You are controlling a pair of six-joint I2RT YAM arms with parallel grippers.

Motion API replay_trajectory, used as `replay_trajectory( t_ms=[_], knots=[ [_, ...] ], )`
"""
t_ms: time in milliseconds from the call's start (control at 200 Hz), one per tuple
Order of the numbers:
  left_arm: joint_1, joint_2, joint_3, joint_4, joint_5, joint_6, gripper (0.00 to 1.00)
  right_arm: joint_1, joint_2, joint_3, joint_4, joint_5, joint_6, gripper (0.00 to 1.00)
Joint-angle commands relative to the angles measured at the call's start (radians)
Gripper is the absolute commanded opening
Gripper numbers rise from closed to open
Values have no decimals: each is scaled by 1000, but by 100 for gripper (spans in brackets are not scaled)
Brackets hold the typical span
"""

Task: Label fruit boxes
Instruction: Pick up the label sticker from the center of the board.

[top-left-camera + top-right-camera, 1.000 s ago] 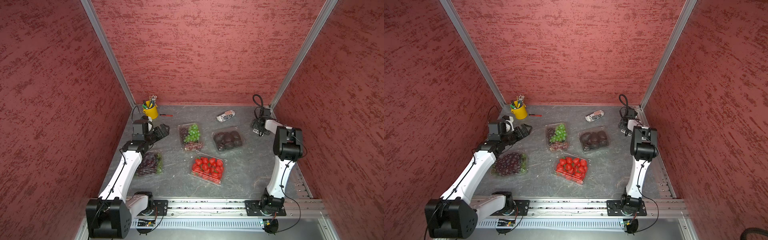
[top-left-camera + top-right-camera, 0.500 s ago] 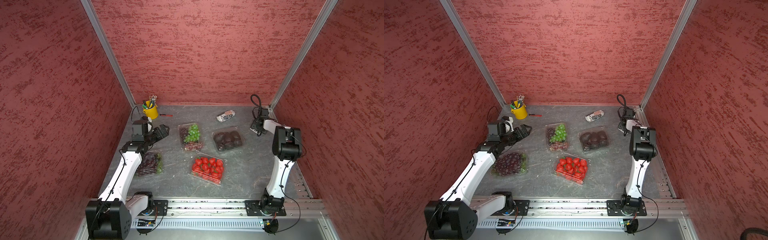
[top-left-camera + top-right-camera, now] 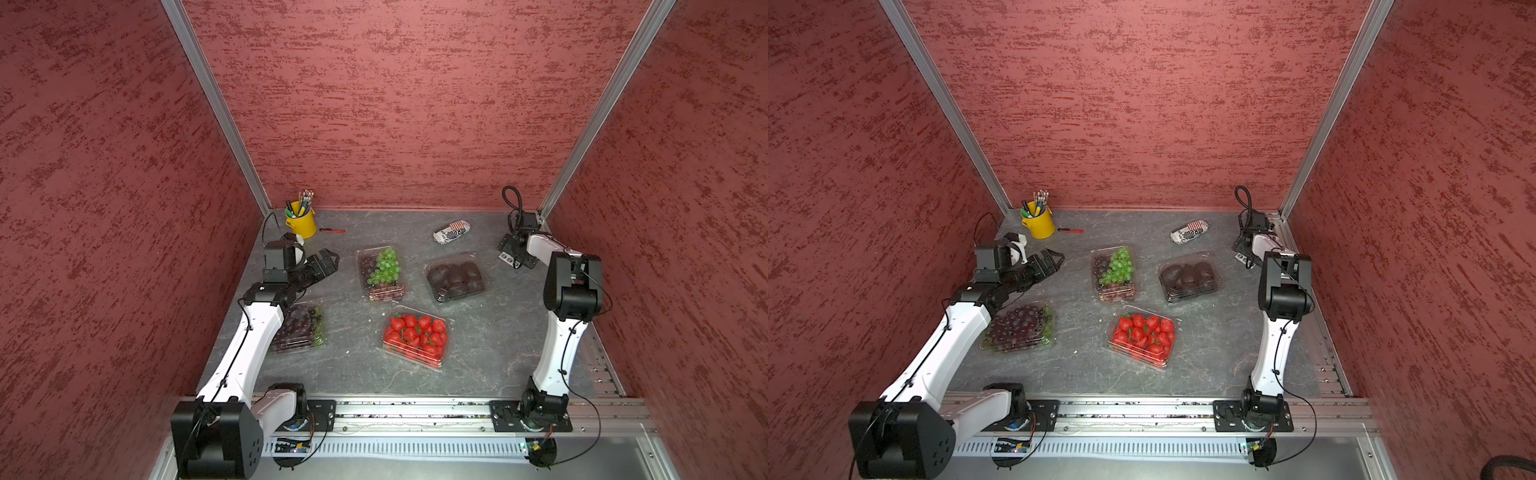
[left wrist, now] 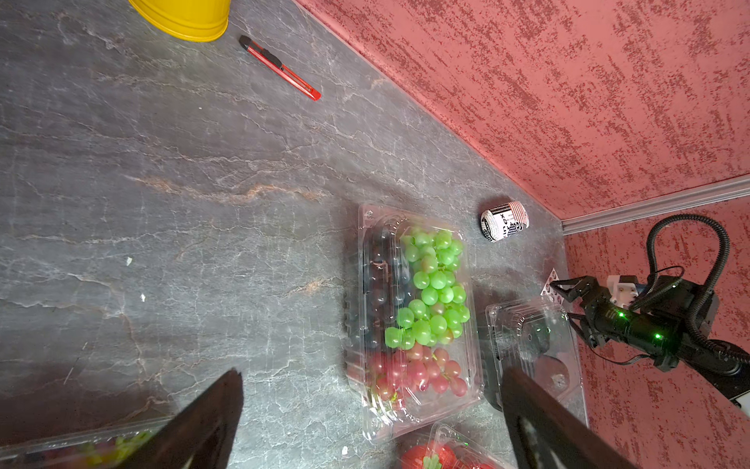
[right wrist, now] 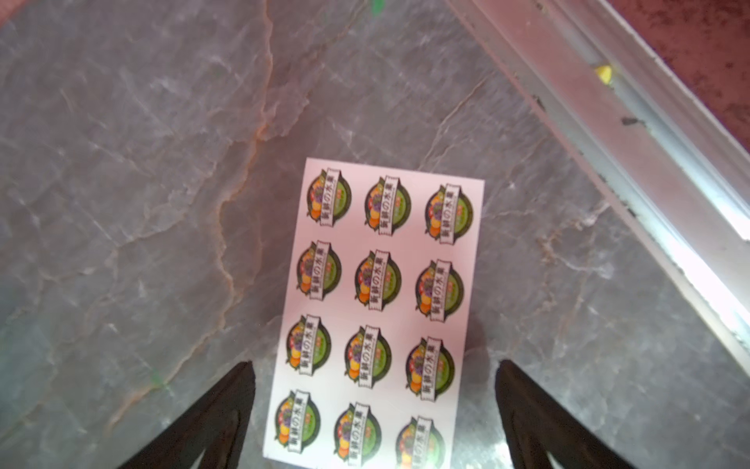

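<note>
Behind the strawberry box (image 3: 415, 336) on the counter (image 3: 353, 374), the green grape box (image 3: 381, 272) and dark fruit box (image 3: 456, 279) are lying; the dark grape box (image 3: 299, 328) is sitting to its left. We are holding our left hand (image 3: 328, 259) spread wide and empty, and our right hand (image 5: 374, 364) is hovering, likewise spread, over the sticker sheet (image 5: 377, 264).

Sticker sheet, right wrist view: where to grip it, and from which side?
Probably a corner or the white edge margin of the sticker sheet, coming from above: it lies flat and thin on the table, so the open right gripper cannot close across it.
</note>
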Motion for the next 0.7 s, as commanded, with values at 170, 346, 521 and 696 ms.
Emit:
replay_trajectory(
  t_ms=[170, 346, 521, 696],
  knots=[
    [26, 7, 0, 28, 25, 6, 100, 7, 83, 43, -41, 25, 106, 95],
    [40, 11, -5, 39, 34, 3, 100, 8, 108, 43, -62, 36, 130, 95],
    [48, 18, -13, 55, 41, -2, 100, 8, 107, 8, -41, -21, 152, 91],
    [53, 24, -14, 64, 46, -1, 100, 9, 107, -24, -38, -38, 144, 90]
  ],
)
